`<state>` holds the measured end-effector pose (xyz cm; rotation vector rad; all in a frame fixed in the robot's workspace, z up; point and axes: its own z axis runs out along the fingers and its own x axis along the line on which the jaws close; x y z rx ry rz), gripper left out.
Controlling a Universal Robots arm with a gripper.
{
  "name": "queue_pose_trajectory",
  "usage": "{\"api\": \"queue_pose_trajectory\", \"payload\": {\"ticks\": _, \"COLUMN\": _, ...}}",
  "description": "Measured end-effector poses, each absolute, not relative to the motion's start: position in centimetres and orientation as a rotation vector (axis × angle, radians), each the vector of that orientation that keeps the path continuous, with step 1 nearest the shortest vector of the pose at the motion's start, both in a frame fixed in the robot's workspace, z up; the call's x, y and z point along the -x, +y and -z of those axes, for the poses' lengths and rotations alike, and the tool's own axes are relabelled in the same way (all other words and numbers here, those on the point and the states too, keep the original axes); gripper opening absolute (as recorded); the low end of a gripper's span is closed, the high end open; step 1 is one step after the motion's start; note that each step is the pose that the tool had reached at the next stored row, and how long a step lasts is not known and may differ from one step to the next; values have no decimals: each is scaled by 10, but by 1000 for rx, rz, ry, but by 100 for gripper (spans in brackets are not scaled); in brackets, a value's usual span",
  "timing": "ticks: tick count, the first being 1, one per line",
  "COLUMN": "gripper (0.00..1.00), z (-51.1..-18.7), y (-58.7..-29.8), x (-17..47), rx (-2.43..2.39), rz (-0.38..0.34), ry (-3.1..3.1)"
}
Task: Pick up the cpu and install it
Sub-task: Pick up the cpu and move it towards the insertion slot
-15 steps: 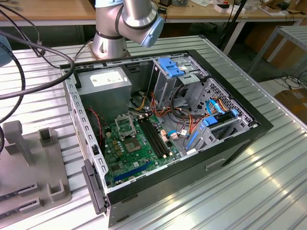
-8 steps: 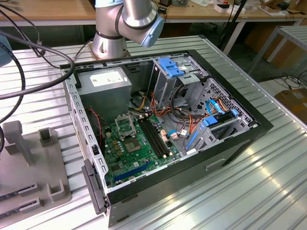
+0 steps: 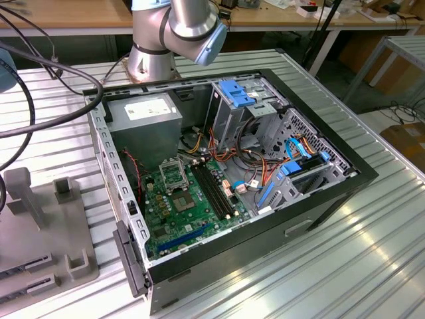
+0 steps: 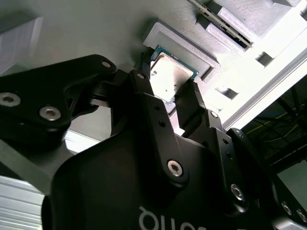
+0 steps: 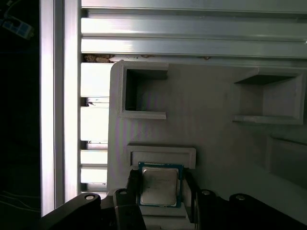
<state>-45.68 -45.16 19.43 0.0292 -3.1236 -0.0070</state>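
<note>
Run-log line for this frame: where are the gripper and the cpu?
phase: pick | gripper: straddling cpu | cpu: lying in recess of grey holder | installed: no

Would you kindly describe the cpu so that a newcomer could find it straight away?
Start at the pale grey fixture tray on the ribbed aluminium table. In a shallow raised frame on that tray lies the cpu, a small flat square. Its silver metal face with a green rim sets it apart from the plain grey pockets nearby.

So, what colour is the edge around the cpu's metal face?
Green, framing the silver-grey face of the cpu; clearest in the first wrist view.
</note>
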Motion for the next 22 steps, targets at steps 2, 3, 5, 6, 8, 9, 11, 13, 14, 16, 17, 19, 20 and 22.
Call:
{"api": "queue_pose_trajectory", "payload": {"ticks": 2, "gripper": 54, "z": -194, "y": -452, "x": 457, "rx": -29, "rz": 7, "ry": -3124}}
{"api": "queue_pose_trajectory", "payload": {"ticks": 3, "gripper": 54, "z": -194, "y": -452, "x": 457, "rx": -29, "rz": 7, "ry": -3124}}
{"api": "queue_pose_trajectory", "payload": {"ticks": 5, "gripper": 54, "z": -194, "y": -452, "x": 457, "rx": -29, "rz": 7, "ry": -3124}}
{"api": "queue_pose_trajectory", "payload": {"ticks": 6, "gripper": 54, "z": -194, "y": -452, "x": 457, "rx": -29, "rz": 7, "ry": -3123}}
{"api": "queue_pose_trajectory", "payload": {"ticks": 8, "gripper": 54, "z": -194, "y": -452, "x": 457, "rx": -29, "rz": 7, "ry": -3123}}
{"api": "queue_pose_trajectory", "payload": {"ticks": 9, "gripper": 54, "z": -194, "y": -452, "x": 457, "rx": -29, "rz": 7, "ry": -3123}}
{"api": "queue_pose_trajectory", "payload": {"ticks": 11, "gripper": 54, "z": -194, "y": -452, "x": 457, "rx": -28, "rz": 7, "ry": -3123}}
{"api": "queue_pose_trajectory", "payload": {"ticks": 13, "gripper": 54, "z": -193, "y": -452, "x": 457, "rx": -26, "rz": 6, "ry": -3123}}
{"api": "queue_pose_trajectory", "payload": {"ticks": 14, "gripper": 54, "z": -193, "y": -452, "x": 457, "rx": -25, "rz": 6, "ry": -3123}}
{"api": "queue_pose_trajectory", "payload": {"ticks": 16, "gripper": 54, "z": -193, "y": -452, "x": 457, "rx": -24, "rz": 6, "ry": -3123}}
{"api": "queue_pose_trajectory", "payload": {"ticks": 17, "gripper": 54, "z": -193, "y": -452, "x": 457, "rx": -24, "rz": 7, "ry": -3124}}
{"api": "queue_pose_trajectory", "payload": {"ticks": 19, "gripper": 54, "z": -193, "y": -452, "x": 457, "rx": -24, "rz": 7, "ry": -3123}}
{"api": "queue_pose_trajectory", "payload": {"ticks": 20, "gripper": 54, "z": -193, "y": -452, "x": 457, "rx": -24, "rz": 7, "ry": -3124}}
{"api": "queue_pose_trajectory", "payload": {"ticks": 22, "gripper": 54, "z": -193, "y": -452, "x": 457, "rx": -24, "rz": 7, "ry": -3124}}
